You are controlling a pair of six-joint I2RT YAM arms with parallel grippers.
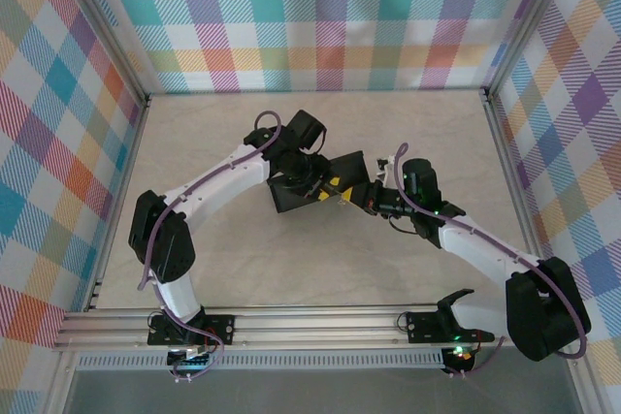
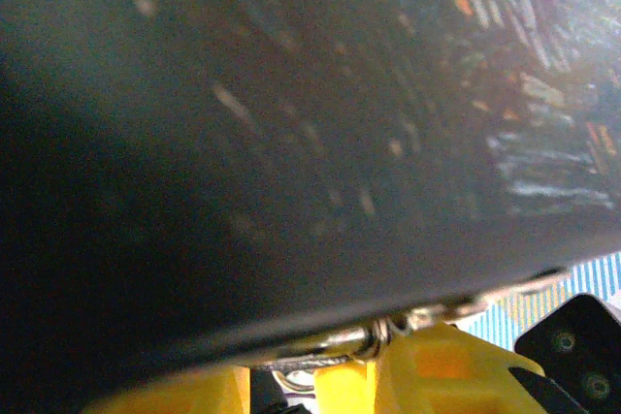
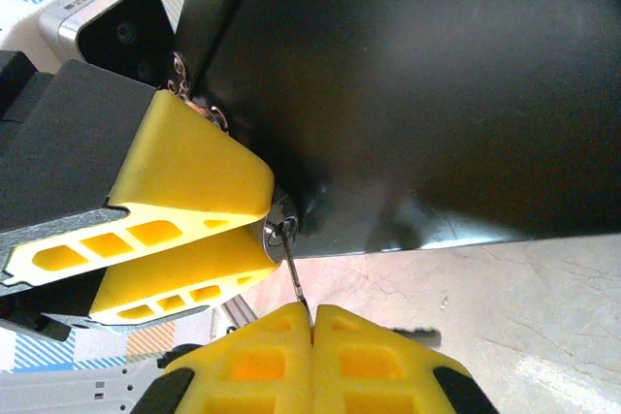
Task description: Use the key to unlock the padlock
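Note:
In the right wrist view, the padlock (image 3: 278, 230) shows its round silvery keyhole face, pinched between the yellow fingers (image 3: 194, 176) of my left gripper (image 3: 260, 238). The key (image 3: 294, 278) is a thin silvery shaft with its tip in that keyhole. My right gripper (image 3: 312, 322) is shut on the key's other end. From above, both grippers meet at mid-table, the left gripper (image 1: 328, 191) and the right gripper (image 1: 361, 197) almost touching. In the left wrist view, silvery metal (image 2: 378, 338) sits between the left gripper's (image 2: 291, 387) yellow fingers, under the dark tin.
A dark rectangular tin (image 1: 347, 168) stands tilted against both grippers; its wall looms close in the left wrist view (image 2: 291, 143) and right wrist view (image 3: 417, 94). Beige tabletop (image 1: 320, 269) lies around it, plaid walls enclose the cell, and an aluminium rail (image 1: 320, 325) runs along the near edge.

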